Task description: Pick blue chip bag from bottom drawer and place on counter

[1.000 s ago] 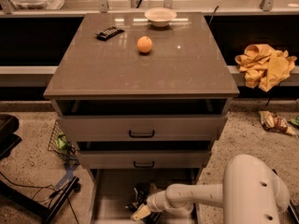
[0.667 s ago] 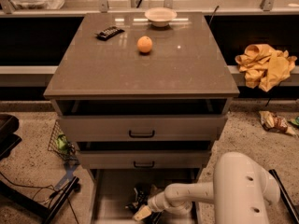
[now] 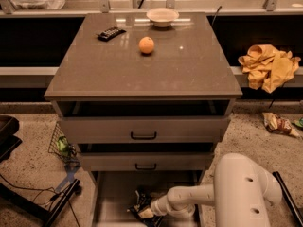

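The bottom drawer (image 3: 113,197) is pulled open under two upper drawers with black handles. A dark crumpled bag, the blue chip bag (image 3: 140,197), lies on its floor near the middle. My gripper (image 3: 145,211) is down inside the drawer at the end of the white arm (image 3: 189,197), right at the bag and partly covering it. I cannot tell whether it holds the bag. The counter (image 3: 189,74) is the glossy grey-brown top of the cabinet.
On the counter are an orange (image 3: 146,45), a white bowl (image 3: 162,16) and a small black bar (image 3: 111,32). A yellow cloth (image 3: 270,65) lies on the right ledge, a snack bag (image 3: 278,123) on the floor, a wire basket (image 3: 61,145) at left.
The white arm body has shifted slightly left. The gripper stays low in the bottom drawer at the bag.
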{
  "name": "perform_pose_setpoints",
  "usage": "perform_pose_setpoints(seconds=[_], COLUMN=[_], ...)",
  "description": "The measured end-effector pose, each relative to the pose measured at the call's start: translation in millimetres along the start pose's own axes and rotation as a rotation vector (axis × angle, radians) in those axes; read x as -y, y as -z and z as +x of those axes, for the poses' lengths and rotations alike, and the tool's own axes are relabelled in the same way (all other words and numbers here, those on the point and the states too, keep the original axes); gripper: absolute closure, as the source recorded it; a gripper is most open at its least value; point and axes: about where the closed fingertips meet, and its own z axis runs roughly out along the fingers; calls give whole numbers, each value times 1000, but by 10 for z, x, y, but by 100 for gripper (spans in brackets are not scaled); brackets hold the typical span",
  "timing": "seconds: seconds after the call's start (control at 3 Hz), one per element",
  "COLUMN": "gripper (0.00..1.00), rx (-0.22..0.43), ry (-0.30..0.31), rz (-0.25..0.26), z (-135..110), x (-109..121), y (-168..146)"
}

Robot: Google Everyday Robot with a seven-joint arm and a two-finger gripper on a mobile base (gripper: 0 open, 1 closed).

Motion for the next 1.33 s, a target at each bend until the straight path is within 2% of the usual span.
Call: perform_pose_setpoints(seconds=[0.33, 0.67, 1.0, 1.33], gripper=[58, 89, 100, 100], rx=[0, 0, 0, 44], ry=[0, 0, 0, 12], rz=[-2, -5, -6, -35], z=[0, -1, -1, -244], x=[-10, -28, -37, -155], y=[-7, -20, -27, 214])
